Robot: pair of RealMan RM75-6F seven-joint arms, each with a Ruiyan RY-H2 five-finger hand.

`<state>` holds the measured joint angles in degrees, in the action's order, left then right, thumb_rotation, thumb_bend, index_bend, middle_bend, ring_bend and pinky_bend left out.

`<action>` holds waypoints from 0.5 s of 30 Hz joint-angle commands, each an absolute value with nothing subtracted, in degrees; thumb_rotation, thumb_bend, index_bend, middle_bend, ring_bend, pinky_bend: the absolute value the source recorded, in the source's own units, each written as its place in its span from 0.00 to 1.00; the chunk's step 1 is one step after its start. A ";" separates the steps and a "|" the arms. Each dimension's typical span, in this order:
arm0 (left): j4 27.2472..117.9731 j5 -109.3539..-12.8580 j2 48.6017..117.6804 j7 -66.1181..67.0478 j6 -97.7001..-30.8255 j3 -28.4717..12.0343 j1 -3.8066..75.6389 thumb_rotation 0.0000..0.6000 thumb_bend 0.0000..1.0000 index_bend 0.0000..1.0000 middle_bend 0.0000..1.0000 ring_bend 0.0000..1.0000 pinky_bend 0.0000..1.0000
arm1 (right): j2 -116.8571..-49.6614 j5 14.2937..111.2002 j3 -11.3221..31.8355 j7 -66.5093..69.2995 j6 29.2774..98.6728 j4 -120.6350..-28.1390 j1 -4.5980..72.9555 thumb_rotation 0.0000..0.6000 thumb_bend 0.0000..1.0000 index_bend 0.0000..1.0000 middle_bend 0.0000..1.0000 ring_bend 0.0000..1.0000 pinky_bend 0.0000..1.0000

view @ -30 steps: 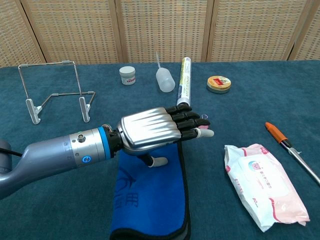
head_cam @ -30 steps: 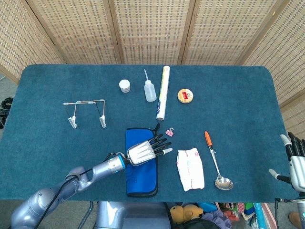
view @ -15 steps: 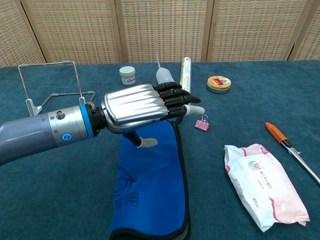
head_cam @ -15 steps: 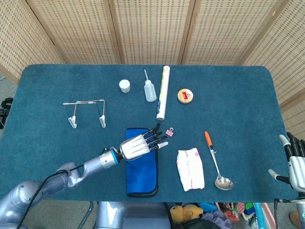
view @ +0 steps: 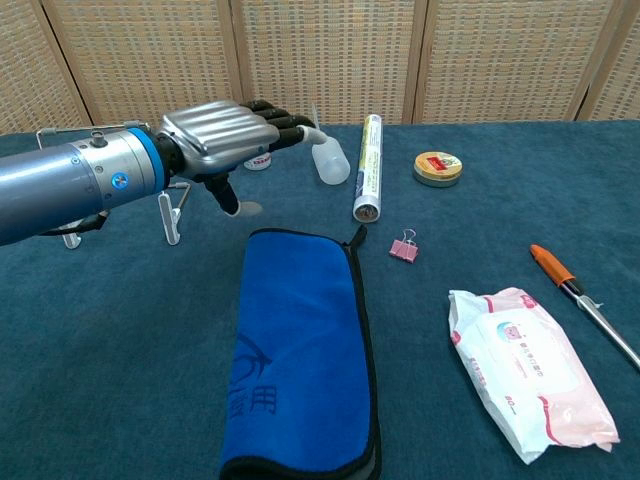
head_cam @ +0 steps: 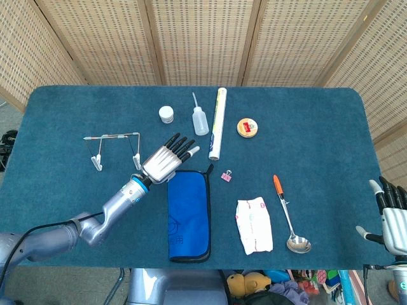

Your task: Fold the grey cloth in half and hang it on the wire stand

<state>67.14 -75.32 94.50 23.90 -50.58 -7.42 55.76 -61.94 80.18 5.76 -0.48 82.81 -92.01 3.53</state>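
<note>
A dark teal tabletop (head_cam: 305, 121) fills most of the frame, backed by woven wicker screens (head_cam: 203, 38) along the top. My left robot hand (head_cam: 168, 159) hovers left of centre in the head view, above the upper edge of the cloth (head_cam: 189, 215), fingers spread wide and extended toward the upper right, holding nothing. Its forearm runs down to the lower left corner of the frame. In the chest view the same left robot hand (view: 222, 134) sits in the upper left, palm down, thumb hanging below, raised clear of the carpeted surface.

The cloth shows blue in these pictures, lying flat as a long folded strip in the lower middle, its near end close to the bottom edge of the tabletop. The wire stand (head_cam: 116, 149) stands upright just left of my left robot hand, well apart from the cloth.

My right robot hand (head_cam: 393, 216) is at the lower right corner of the head view, off the tabletop's edge, fingers upright and apart, holding nothing.

Across the upper middle lie a small white jar (head_cam: 166, 114), a squeeze bottle (head_cam: 200, 117), a white tube (head_cam: 218, 124) and a round tin (head_cam: 247, 128). A pink binder clip (head_cam: 226, 175) sits just right of the cloth; further right are a wipes packet (head_cam: 254, 224) and a ladle (head_cam: 289, 216). The widest open stretch is the far left and the upper right of the tabletop.
</note>
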 commanded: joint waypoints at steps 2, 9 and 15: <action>71.79 -60.38 93.30 34.44 -43.90 -12.07 56.61 1.00 0.33 0.03 0.00 0.00 0.00 | -61.99 80.18 5.76 -0.63 82.81 -92.05 3.57 1.00 0.00 0.00 0.00 0.00 0.00; 71.53 -48.01 95.63 43.00 -44.19 -12.13 58.92 1.00 0.33 0.12 0.00 0.00 0.00 | -62.09 79.73 5.88 -0.59 82.43 -91.83 3.71 1.00 0.00 0.00 0.00 0.00 0.00; 74.06 -36.10 96.57 48.09 -45.18 -12.37 61.81 1.00 0.33 0.12 0.00 0.00 0.00 | -62.04 79.43 5.96 -0.16 82.01 -91.57 3.87 1.00 0.00 0.00 0.00 0.00 0.00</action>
